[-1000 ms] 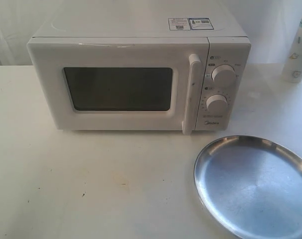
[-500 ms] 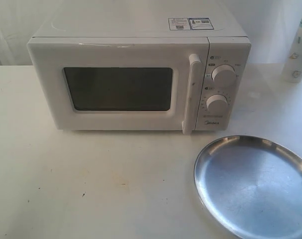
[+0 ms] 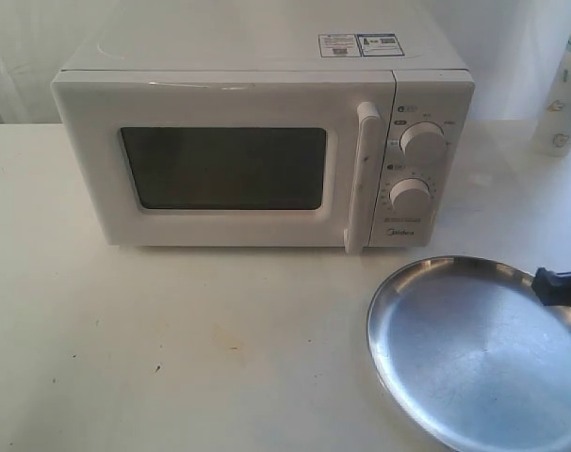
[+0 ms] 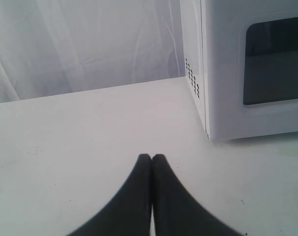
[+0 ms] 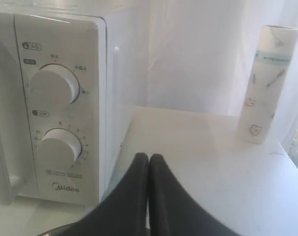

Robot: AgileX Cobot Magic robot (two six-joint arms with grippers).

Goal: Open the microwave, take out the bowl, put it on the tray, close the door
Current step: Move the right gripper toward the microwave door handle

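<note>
The microwave (image 3: 257, 141) walls off 10 to 1 o'clock for me, its door (image 3: 220, 165) flush shut. Open table (image 3: 172, 348) runs from 6 to 9. The tray (image 3: 384, 320) fills 4 to 5, my right fingers (image 3: 554, 282) at its 2 o'clock rim. A tall patterned cylinder (image 3: 561, 104) stands at 2, with a gap of table between it and the microwave.

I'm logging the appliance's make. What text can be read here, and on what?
"Midea": on the microwave front, below the lower dial.
Dial labels and scale: too blurred to read.
Stickers on its top: too small to read.
Print on the white cylinder: blurred.
</note>
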